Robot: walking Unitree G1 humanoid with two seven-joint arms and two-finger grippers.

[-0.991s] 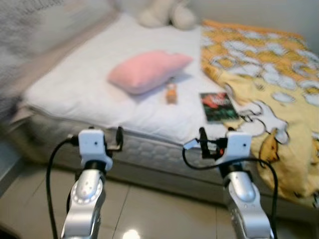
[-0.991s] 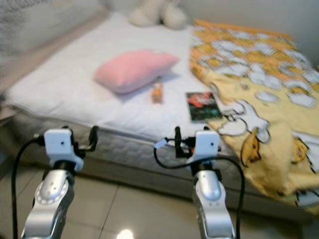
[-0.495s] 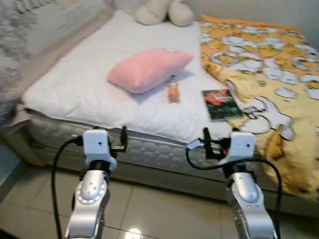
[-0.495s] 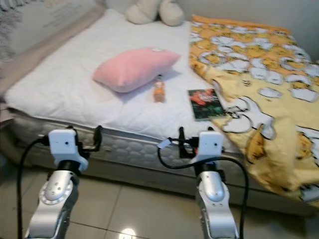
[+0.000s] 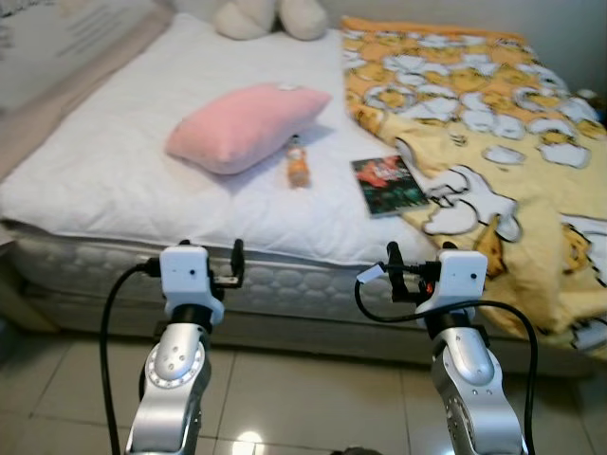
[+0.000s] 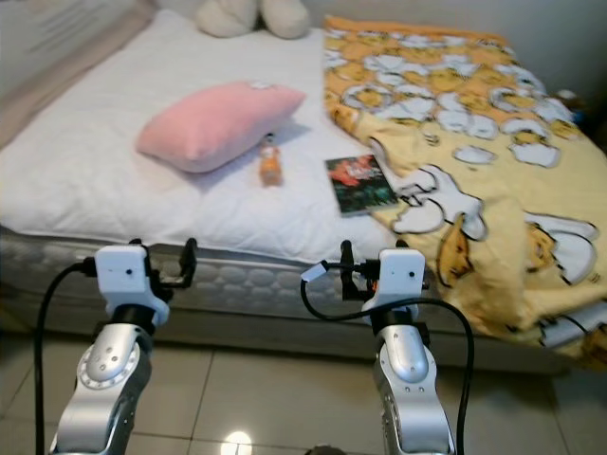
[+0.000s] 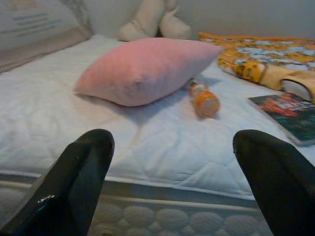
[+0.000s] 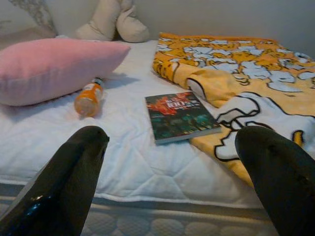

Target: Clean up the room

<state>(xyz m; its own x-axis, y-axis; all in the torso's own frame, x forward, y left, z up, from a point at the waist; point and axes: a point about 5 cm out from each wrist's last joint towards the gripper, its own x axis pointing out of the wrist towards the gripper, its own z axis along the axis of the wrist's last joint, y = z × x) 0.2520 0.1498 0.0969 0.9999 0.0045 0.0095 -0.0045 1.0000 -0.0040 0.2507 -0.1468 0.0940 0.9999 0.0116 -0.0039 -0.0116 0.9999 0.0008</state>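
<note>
- The robot stands at the foot side of a bed with a white quilted cover, both silver arms raised in front of it over the tiled floor.
- The left gripper is held up just short of the mattress edge, its two black fingers spread wide apart with nothing between them.
- The right gripper is level with it, also short of the mattress, its fingers parted wide and gripping nothing.
- A pink pillow lies on the white cover, towards the middle of the bed.
- A small orange bottle lies on its side just beside the pillow, at the end nearer the blanket; whether they touch is hard to tell.
- A dark book with a red and green cover lies flat near the bottle, apart from it, its far edge right beside the blanket.
- A yellow blanket with a white cartoon print covers the robot's right side of the bed and hangs over the mattress edge.
- A cream plush toy sits at the far end of the bed, by the wall.
</note>
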